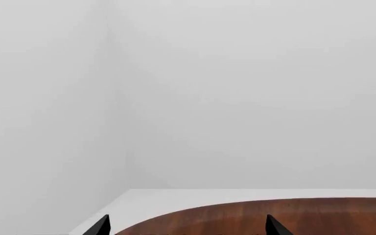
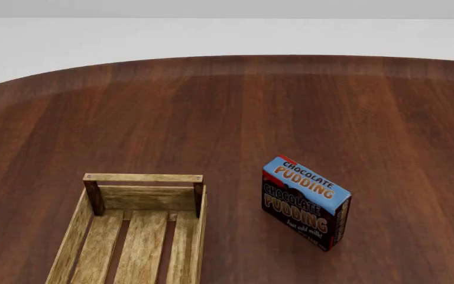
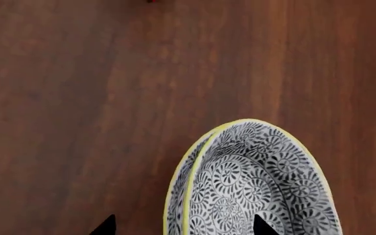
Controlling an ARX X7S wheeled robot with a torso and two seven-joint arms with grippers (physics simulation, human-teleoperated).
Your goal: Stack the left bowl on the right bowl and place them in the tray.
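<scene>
Wooden tray (image 2: 136,234): light slatted crate, empty, low left on the brown table (image 2: 235,112), just left of a chocolate pudding box (image 2: 304,202). Bowls (image 3: 253,181): grey-patterned, yellow-rimmed, apparently already nested, seen only by the right wrist camera, directly ahead of the right gripper (image 3: 182,226), whose tips stand apart, rim between them; grasp unconfirmed. Left gripper (image 1: 186,226): tips apart, empty, facing the wall. Judgement: right arm nearer; tray presumably leftward.

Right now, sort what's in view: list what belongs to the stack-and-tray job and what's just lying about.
Belongs to the job:
- patterned bowls with yellow rims, apparently already nested, between the right gripper fingertips
- wooden tray, nothing in it
- left gripper, holding nothing

Just lying about:
- chocolate pudding box, standing beside the tray
</scene>
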